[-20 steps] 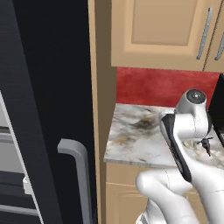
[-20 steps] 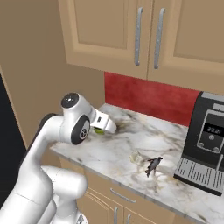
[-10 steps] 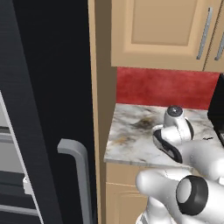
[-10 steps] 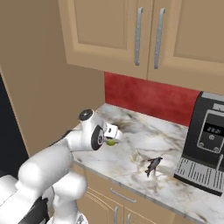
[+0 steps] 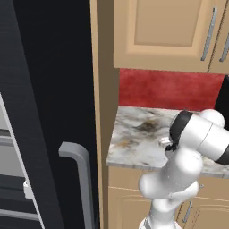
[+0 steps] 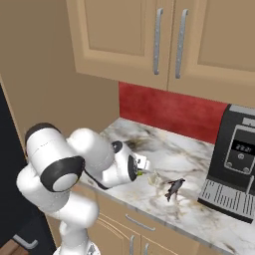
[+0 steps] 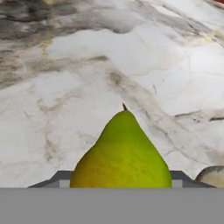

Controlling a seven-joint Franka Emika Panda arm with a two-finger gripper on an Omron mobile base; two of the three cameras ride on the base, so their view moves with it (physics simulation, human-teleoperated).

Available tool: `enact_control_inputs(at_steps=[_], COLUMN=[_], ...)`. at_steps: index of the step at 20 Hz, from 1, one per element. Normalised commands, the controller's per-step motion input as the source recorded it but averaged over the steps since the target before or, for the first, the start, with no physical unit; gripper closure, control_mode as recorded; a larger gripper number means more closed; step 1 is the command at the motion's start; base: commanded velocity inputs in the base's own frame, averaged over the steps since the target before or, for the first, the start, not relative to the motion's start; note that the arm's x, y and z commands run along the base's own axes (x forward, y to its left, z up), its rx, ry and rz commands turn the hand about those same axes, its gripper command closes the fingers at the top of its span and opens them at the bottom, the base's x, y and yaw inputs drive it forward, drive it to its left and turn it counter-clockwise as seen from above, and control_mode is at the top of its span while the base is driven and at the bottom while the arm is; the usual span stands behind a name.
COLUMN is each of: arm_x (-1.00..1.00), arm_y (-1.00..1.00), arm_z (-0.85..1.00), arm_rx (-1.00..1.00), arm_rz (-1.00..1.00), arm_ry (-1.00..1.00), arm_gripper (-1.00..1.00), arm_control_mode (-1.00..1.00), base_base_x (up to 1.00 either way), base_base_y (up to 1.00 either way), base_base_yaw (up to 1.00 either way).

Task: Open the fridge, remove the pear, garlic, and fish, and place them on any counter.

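We have the fish (image 6: 173, 188) already on the counter (image 7: 131, 57) and our fingers clenched round the pear (image 7: 122, 153), just above the marble; the garlic is on the counter too.

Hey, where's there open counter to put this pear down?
The hand holds the pear low over the counter. Bare marble lies ahead of the pear, toward the red backsplash. It is tighter to the right, where the fish lies before the coffee machine, and a pale rounded thing sits beside the pear.
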Motion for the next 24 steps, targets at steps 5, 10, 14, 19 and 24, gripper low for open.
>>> enact_control_inputs(at_steps=[5,10,14,19,24], arm_x=[0.42,0.00,-0.24,-0.23,-0.34], arm_y=[-0.08,0.00,0.02,0.06,0.09], arm_z=[-0.11,0.35,0.97,1.00,1.00], arm_rx=[0.00,0.02,0.04,0.03,0.04], arm_rz=[0.00,0.00,0.00,0.00,0.00], arm_ry=[0.00,-0.01,-0.08,-0.04,-0.04], arm_gripper=[-1.00,-1.00,-1.00,-1.00,-1.00], arm_control_mode=[-1.00,-1.00,-1.00,-1.00,-1.00], base_base_x=[0.00,0.00,0.00,0.00,0.00], base_base_y=[0.00,0.00,0.00,0.00,0.00], base_base_yaw=[0.00,0.00,0.00,0.00,0.00])
